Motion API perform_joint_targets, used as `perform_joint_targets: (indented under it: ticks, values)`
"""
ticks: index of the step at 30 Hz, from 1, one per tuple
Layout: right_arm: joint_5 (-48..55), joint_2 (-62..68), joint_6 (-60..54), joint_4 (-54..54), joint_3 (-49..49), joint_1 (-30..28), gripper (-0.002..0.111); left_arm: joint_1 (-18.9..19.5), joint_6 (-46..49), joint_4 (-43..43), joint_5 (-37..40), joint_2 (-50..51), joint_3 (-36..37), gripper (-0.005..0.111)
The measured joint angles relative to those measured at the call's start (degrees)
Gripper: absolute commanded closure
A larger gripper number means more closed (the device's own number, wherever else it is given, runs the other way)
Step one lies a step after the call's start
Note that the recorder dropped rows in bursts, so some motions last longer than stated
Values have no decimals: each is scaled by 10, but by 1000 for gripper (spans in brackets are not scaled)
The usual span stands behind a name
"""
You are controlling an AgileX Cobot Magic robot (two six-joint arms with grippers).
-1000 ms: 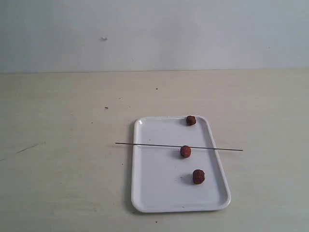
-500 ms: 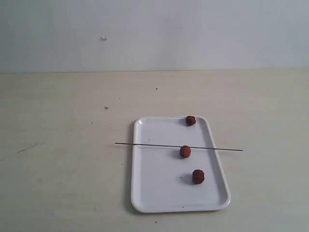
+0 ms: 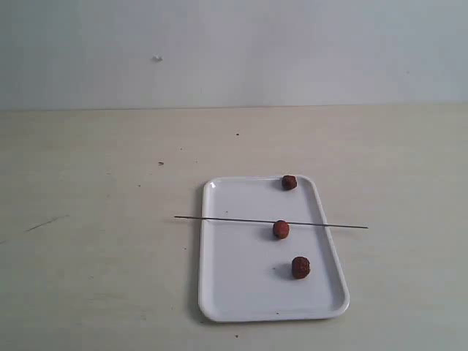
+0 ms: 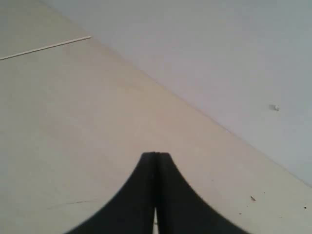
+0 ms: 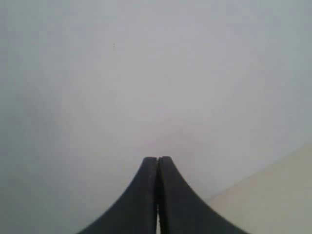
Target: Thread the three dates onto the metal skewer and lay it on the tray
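White tray (image 3: pixel 241 292) is crossed by the metal skewer (image 3: pixel 234 220), both ends overhanging its rim. Three dates (image 3: pixel 300 268) lie unthreaded on it, the middle date (image 3: pixel 281 229) against the skewer. The left gripper (image 4: pixel 156 155) and right gripper (image 5: pixel 157 158) are pressed together on nothing, and the tray is outside both wrist views.

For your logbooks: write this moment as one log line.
dates: three on tray | skewer: across tray | left claw: shut, empty | right claw: shut, empty
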Motion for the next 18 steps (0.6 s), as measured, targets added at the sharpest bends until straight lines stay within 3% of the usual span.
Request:
perform_joint_targets:
  ticks: [4, 11, 18]
  values:
    - [25, 127, -85, 3, -70, 0, 108, 0, -9, 7, 14, 0, -6, 107]
    - [146, 395, -118, -49, -244, 0, 108, 0, -22, 7, 26, 3, -6, 107]
    - [372, 556, -178, -165, -441, 0, 108, -1, -22, 7, 29, 3, -6, 107]
